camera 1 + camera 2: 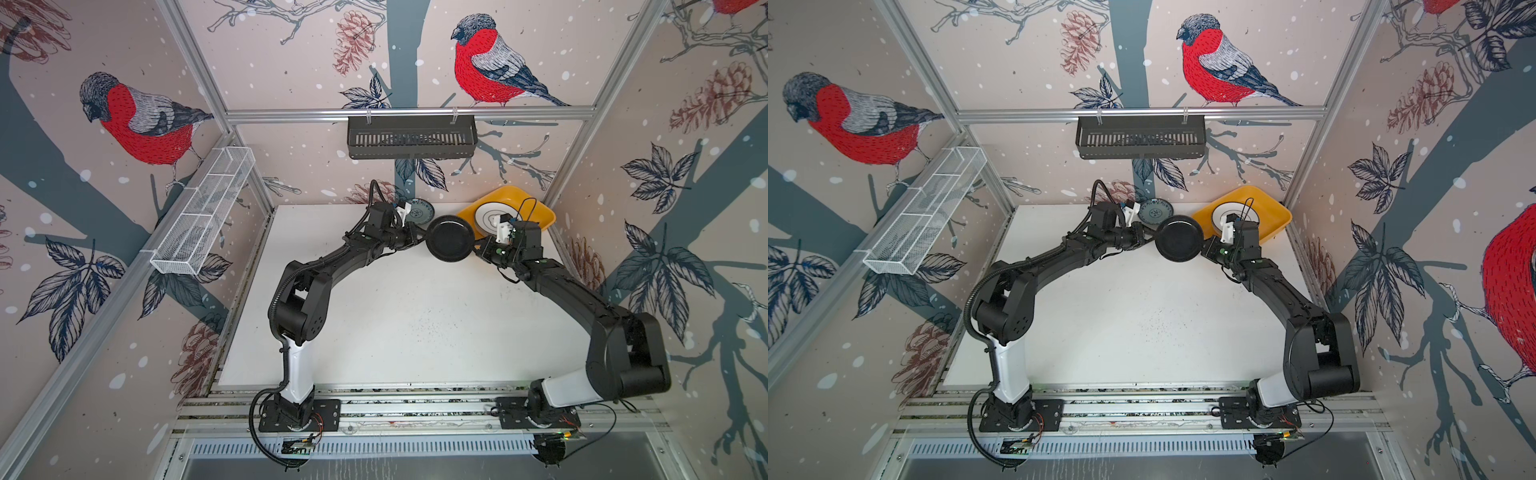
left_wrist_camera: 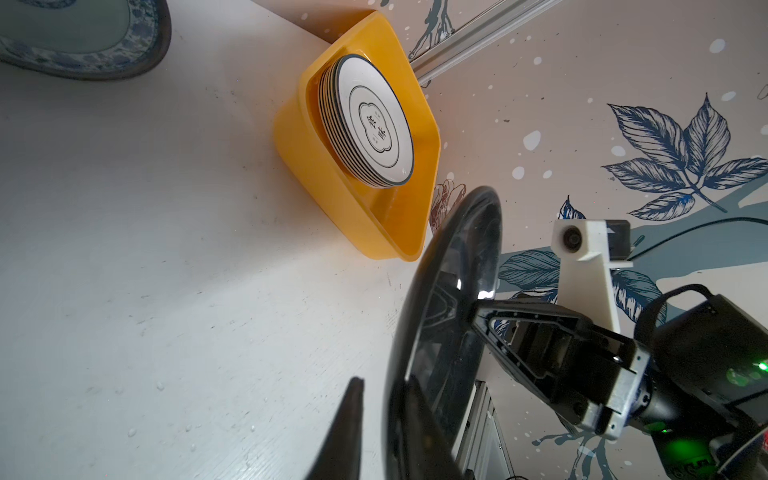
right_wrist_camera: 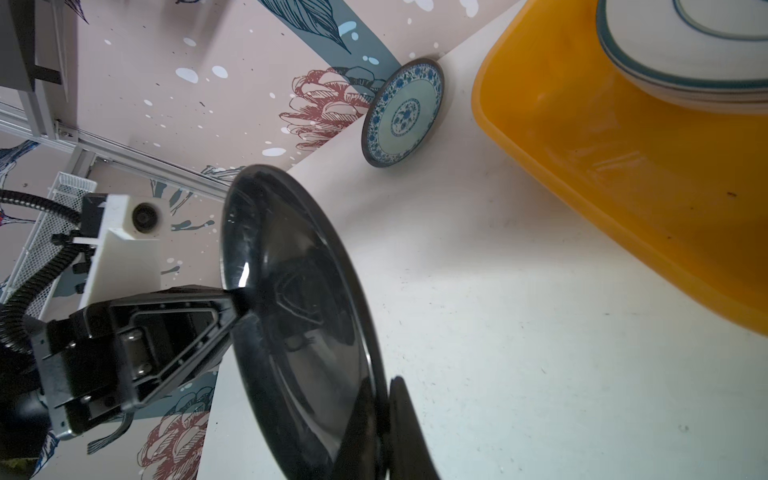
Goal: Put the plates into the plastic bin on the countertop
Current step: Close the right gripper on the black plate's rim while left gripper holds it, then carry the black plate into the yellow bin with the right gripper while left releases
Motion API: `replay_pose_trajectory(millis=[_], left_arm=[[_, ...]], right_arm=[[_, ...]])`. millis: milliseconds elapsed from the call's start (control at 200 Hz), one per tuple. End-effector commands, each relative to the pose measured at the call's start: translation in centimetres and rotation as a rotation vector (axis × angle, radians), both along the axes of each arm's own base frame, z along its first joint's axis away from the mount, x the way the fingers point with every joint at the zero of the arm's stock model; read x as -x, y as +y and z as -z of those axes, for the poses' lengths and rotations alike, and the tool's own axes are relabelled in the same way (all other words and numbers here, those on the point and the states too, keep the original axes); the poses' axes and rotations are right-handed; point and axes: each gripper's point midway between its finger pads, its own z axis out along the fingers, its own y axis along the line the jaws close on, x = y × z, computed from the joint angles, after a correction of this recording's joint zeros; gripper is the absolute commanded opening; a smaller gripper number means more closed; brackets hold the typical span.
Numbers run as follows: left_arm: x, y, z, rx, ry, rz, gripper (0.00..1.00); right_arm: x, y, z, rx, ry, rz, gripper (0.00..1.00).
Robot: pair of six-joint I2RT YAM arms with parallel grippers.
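Observation:
A black plate [image 1: 450,244] [image 1: 1179,244] hangs on edge-level above the back of the countertop [image 1: 415,324], between my two grippers. My right gripper [image 3: 380,386] [image 1: 478,246] is shut on the plate's rim [image 3: 299,316]. My left gripper [image 2: 382,384] [image 1: 419,237] straddles the opposite rim [image 2: 449,316], open, with a gap between one finger and the plate. The yellow-orange plastic bin [image 1: 540,216] [image 2: 399,232] sits at the back right and holds a stack of white plates [image 1: 492,216] [image 2: 374,124]. A teal patterned plate [image 1: 419,210] [image 3: 403,112] lies by the back wall.
A black slatted basket [image 1: 411,137] hangs on the back rail. A white wire-mesh rack [image 1: 203,212] is fixed along the left wall. Aluminium framing edges the countertop, and both arm bases stand on the front rail.

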Motion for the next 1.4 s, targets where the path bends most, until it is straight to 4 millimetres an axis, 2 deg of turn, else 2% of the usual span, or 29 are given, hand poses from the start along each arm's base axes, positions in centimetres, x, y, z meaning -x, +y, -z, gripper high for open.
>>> replay_pose_trajectory(millis=[0, 90, 160, 295, 470, 580, 730, 1000, 1396], left_arm=[[-0.1, 0.1, -2.1, 0.021, -0.073, 0.005, 0.47], [-0.2, 0.6, -2.5, 0.004, -0.116, -0.003, 0.68], [-0.2, 1.2, -2.3, -0.02, -0.133, -0.025, 0.78], [0.1, 2.7, -2.6, -0.073, -0.187, -0.079, 0.84], [1.4, 4.7, -6.0, -0.08, -0.365, -0.157, 0.89], [2.1, 5.6, -7.5, -0.076, -0.434, -0.196, 0.96], [2.8, 6.0, -8.2, -0.086, -0.473, -0.218, 0.96], [2.7, 6.3, -8.0, -0.109, -0.477, -0.233, 0.96], [1.8, 6.5, -7.4, -0.145, -0.486, -0.252, 0.96]], right_arm=[[-0.3, 0.0, -0.4, -0.01, -0.006, 0.005, 0.03], [-0.5, 0.0, -0.5, -0.018, -0.005, 0.011, 0.02], [-0.6, -0.1, -0.6, -0.025, -0.003, 0.018, 0.02], [-0.9, -0.6, -0.6, -0.033, 0.002, 0.046, 0.02], [-1.9, -1.8, -0.9, -0.064, 0.012, 0.111, 0.02], [-2.9, -2.9, -0.9, -0.083, 0.024, 0.164, 0.02], [-4.3, -4.4, -0.7, -0.104, 0.04, 0.222, 0.01], [-8.0, -9.1, -1.0, -0.118, 0.08, 0.448, 0.01], [-11.7, -15.3, 1.0, -0.14, 0.126, 0.632, 0.01]])
